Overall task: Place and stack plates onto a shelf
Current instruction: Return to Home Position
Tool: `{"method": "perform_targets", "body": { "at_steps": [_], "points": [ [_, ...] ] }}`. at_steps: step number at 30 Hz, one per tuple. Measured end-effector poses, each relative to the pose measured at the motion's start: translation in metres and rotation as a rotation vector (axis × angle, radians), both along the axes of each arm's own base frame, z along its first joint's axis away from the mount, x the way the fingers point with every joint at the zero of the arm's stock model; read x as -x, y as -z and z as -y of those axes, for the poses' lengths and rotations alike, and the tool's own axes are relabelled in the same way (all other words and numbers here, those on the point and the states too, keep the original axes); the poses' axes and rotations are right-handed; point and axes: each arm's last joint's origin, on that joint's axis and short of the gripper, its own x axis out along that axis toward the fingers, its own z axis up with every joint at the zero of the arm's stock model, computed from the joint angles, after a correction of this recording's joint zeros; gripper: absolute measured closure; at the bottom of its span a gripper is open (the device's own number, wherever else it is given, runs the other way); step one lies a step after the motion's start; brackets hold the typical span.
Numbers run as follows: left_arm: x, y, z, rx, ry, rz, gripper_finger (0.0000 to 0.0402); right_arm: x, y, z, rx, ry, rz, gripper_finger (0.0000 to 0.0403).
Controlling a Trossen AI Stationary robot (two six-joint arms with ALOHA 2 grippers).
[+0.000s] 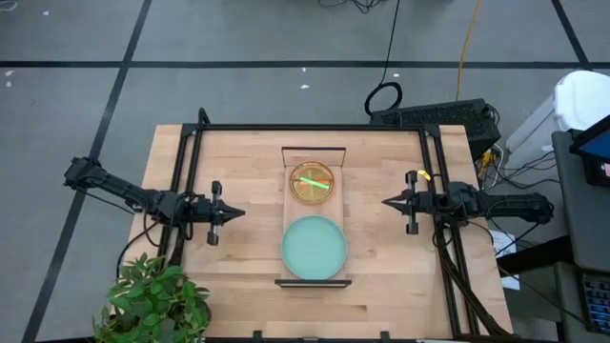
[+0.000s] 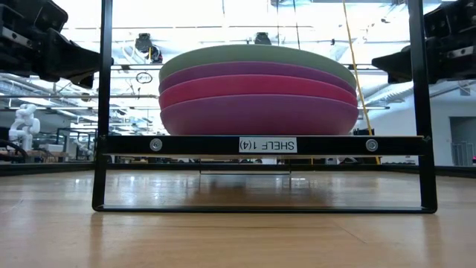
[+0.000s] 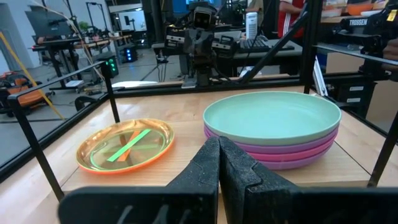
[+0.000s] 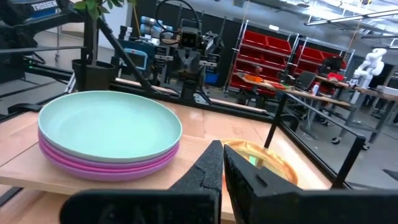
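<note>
The shelf (image 1: 289, 181), a narrow light-wood board, lies across the table's middle. On its near part stands a stack of large plates with a pale teal one (image 1: 314, 247) on top and magenta and purple ones (image 2: 256, 112) beneath. On its far part rests a stack of small translucent orange plates (image 1: 313, 183) showing a neon green streak. My left gripper (image 1: 238, 214) is shut and level at the shelf's left, clear of it. My right gripper (image 1: 388, 202) is shut and level at the shelf's right, empty too.
A black metal frame (image 1: 305, 127) runs around the table's far and side edges, with uprights near both arms. A potted plant (image 1: 152, 300) stands at the near left corner. Bare table top lies on both sides of the shelf.
</note>
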Motion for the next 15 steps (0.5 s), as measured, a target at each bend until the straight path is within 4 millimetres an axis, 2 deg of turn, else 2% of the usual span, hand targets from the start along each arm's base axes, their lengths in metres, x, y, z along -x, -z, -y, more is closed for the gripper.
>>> {"method": "perform_targets", "body": {
  "at_steps": [15],
  "points": [
    [0.0005, -0.0004, -0.0020, -0.065, -0.059, 0.001, 0.0400, 0.0000, 0.0008, 0.0006, 0.000, 0.007, -0.008, 0.0403]
  ]
}}
